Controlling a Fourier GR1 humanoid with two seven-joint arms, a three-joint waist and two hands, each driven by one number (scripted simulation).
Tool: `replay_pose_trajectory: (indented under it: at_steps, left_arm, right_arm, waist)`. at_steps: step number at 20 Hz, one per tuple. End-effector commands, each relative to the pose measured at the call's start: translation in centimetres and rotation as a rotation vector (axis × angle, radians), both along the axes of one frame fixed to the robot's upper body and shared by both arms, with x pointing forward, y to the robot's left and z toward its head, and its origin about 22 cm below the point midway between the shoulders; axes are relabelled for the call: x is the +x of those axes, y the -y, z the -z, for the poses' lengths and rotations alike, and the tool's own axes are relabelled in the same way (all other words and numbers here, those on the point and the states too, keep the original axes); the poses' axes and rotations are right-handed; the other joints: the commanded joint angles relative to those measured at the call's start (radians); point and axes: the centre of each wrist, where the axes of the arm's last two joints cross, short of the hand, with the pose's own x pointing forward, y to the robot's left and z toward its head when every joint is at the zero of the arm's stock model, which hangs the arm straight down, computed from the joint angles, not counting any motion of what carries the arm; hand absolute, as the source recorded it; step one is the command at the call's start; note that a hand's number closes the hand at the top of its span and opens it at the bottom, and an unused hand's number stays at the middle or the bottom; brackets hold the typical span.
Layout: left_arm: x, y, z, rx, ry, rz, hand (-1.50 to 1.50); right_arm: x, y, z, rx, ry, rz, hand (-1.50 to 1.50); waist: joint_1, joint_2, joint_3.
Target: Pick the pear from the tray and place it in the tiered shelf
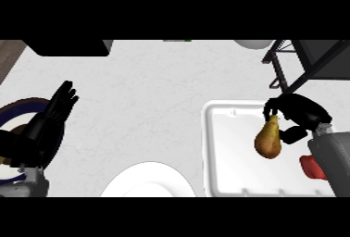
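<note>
A yellow-brown pear (269, 139) hangs above the white tray (226, 152), stem end up. My right hand (301, 111) is curled round the pear's top, over the tray's right half. The dark tiered shelf (308, 60) stands at the upper right, just beyond the hand. My left hand (51, 120) rests open at the left with fingers pointing up.
A white plate (147, 183) lies at the lower middle. A dark blue-rimmed plate (17, 109) sits under my left hand. A red object (311, 166) shows beside my right forearm. A black block (68, 46) fills the upper left and a white round thing (253, 43) the top.
</note>
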Motion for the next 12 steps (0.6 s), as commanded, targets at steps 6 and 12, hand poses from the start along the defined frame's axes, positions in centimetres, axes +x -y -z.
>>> replay_pose_trajectory:
  at_steps: [6, 12]
  left_arm:
    - [-1.2, -0.3, 0.7, 0.001, -0.031, -0.024, 0.00]
    - [-0.3, -0.1, -0.1, 0.013, -0.021, -0.028, 0.00]
  right_arm:
    - [-2.8, -5.3, -0.5, 0.097, 0.207, 0.328, 1.50]
    - [-6.5, -11.0, -3.0, 0.317, 0.365, 0.553, 1.50]
  waist:
    - [-0.035, -0.012, -0.001]
    - [-0.049, -0.011, 0.000]
